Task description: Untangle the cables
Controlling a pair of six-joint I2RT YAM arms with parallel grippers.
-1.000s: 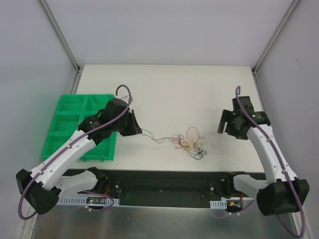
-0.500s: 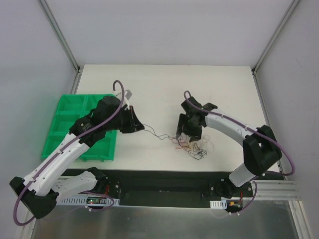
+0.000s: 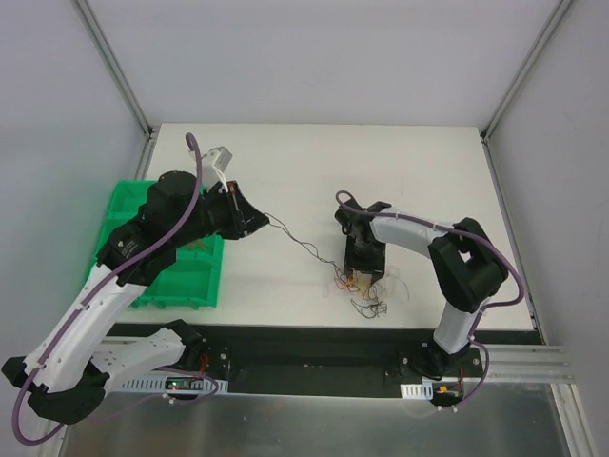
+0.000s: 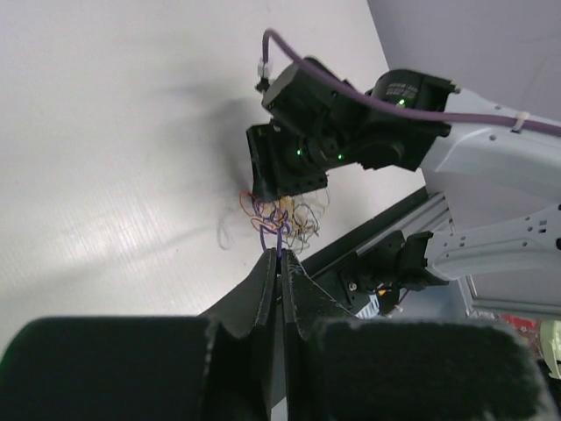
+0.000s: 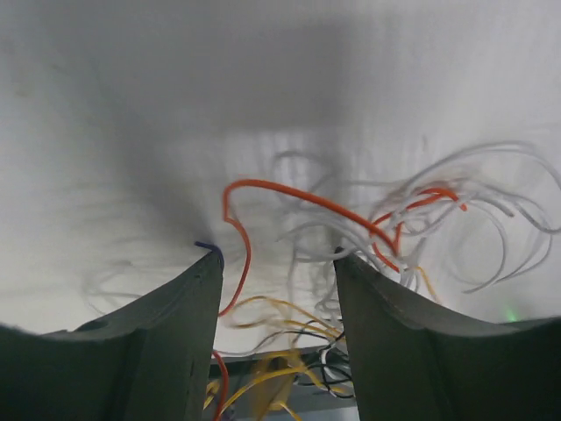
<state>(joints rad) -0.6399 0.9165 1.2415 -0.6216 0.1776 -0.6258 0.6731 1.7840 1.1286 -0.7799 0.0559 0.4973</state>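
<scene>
**One Cable Pinched, the Other Gripper Over the Knot**

From above, the left gripper (image 3: pixel 249 217) is pressed together on a thin cable (image 3: pixel 295 238). That cable runs across the white counter (image 3: pixel 381 171) to the rest of the cables (image 3: pixel 369 290), a small knot near the front edge. The right gripper (image 3: pixel 365 271) hangs right over the knot. A green tray (image 3: pixel 195 286) sits at the left.

In the left wrist view, the left gripper (image 4: pixel 281 263) is squeezed tight on the end of the thin cable (image 4: pixel 279 239). The cables (image 4: pixel 280 217) lie farther off, just under the right gripper (image 4: pixel 285 180).

In the right wrist view, the right gripper (image 5: pixel 279 263) has its fingers (image 5: pixel 166 333) spread apart. An orange strand (image 5: pixel 289 195), white strands (image 5: pixel 491 197) and yellow strands (image 5: pixel 254 377) curl on the counter between and past them.
</scene>
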